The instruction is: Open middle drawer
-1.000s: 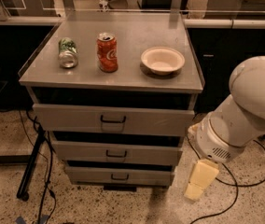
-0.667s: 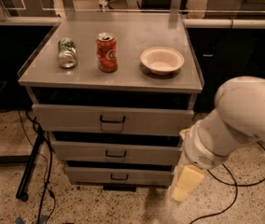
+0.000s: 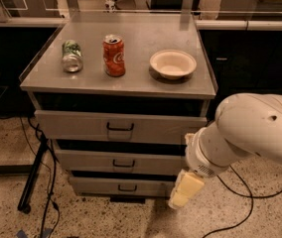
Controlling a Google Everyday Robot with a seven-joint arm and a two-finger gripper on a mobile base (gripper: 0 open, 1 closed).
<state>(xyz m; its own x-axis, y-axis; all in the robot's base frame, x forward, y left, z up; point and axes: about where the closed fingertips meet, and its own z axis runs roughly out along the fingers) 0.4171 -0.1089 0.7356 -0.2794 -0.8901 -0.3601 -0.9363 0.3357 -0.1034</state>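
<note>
A grey metal cabinet has three drawer fronts stacked under a flat top [image 3: 131, 83]. The middle drawer [image 3: 81, 161] is shut, with a small black handle [image 3: 123, 163] at its centre. The top drawer [image 3: 71, 125] above it is the tallest, and the bottom drawer [image 3: 91, 186] is the narrowest. My gripper [image 3: 184, 189] is a pale yellow piece at the end of the big white arm. It hangs low at the cabinet's right front corner, level with the bottom drawer and well right of the middle handle.
On the cabinet top a green can [image 3: 72, 56] lies on its side, a red soda can [image 3: 114, 55] stands upright, and a white bowl [image 3: 173, 63] sits at the right. Black cables [image 3: 240, 192] and a stand leg [image 3: 32, 177] lie on the speckled floor.
My arm and gripper have swung left, from off to the right of the cabinet to its right front corner.
</note>
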